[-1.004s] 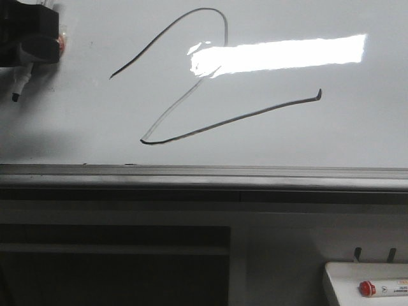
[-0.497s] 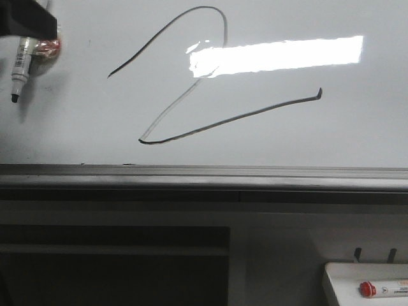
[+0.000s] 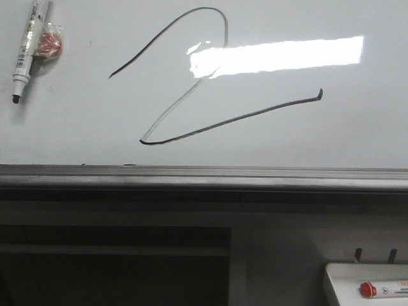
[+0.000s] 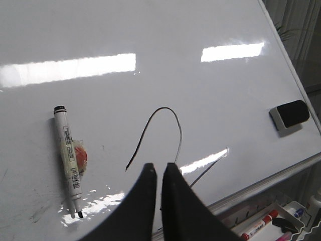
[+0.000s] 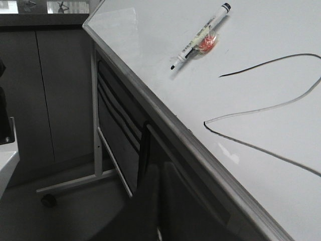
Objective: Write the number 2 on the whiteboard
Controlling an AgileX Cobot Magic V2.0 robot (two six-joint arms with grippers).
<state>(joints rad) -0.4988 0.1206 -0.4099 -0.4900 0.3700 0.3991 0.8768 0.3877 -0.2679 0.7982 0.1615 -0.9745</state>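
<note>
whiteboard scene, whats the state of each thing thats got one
number 2: fully drawn, diagonal stroke faint
whiteboard: marked with the 2, glare patch across it
black marker: uncapped, stuck on the board, tip down, not held
left gripper: shut, holding nothing, off the board
right gripper: shut, holding nothing, below the board's rail
eraser: parked on the board, unused
red-capped marker: capped, lying in the tray

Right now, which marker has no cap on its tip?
The marker stuck to the whiteboard, upper left: its dark tip is bare. The marker in the tray wears a red cap.
</note>
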